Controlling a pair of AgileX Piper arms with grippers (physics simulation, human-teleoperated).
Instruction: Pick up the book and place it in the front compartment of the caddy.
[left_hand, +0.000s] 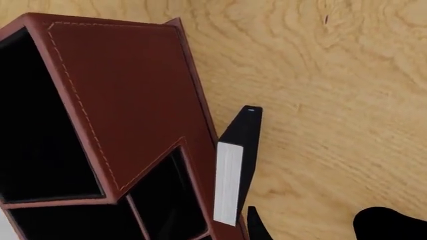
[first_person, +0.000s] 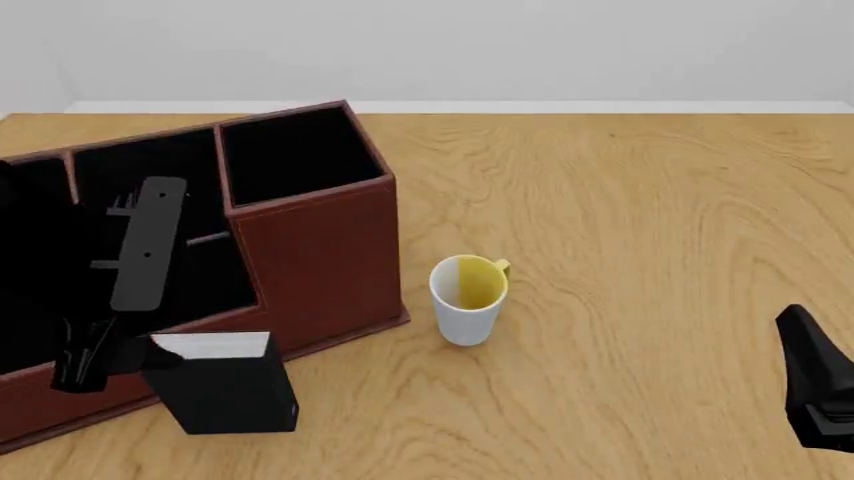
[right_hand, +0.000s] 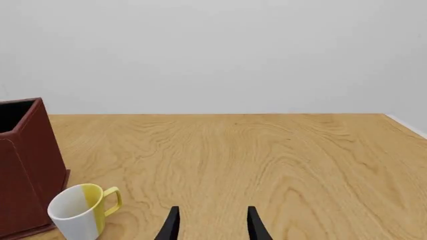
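Observation:
The black book (first_person: 224, 388), white page edge upward, stands upright on the table against the low front wall of the reddish-brown caddy (first_person: 320, 250). In the left wrist view the book (left_hand: 237, 159) stands just outside the caddy's wall (left_hand: 127, 95). My left gripper (first_person: 80, 365) hangs over the caddy's front compartment, just left of the book. Its jaws are open and empty (left_hand: 320, 231), and the book is beside one fingertip (left_hand: 255, 226), not between the two. My right gripper (first_person: 817, 398) is open and empty (right_hand: 213, 227) at the near right, far from the book.
A white and yellow mug (first_person: 467, 298) stands on the table right of the caddy; it also shows in the right wrist view (right_hand: 81, 211), next to the caddy's corner (right_hand: 27, 165). The wooden table (first_person: 641, 220) stretches to the right and back.

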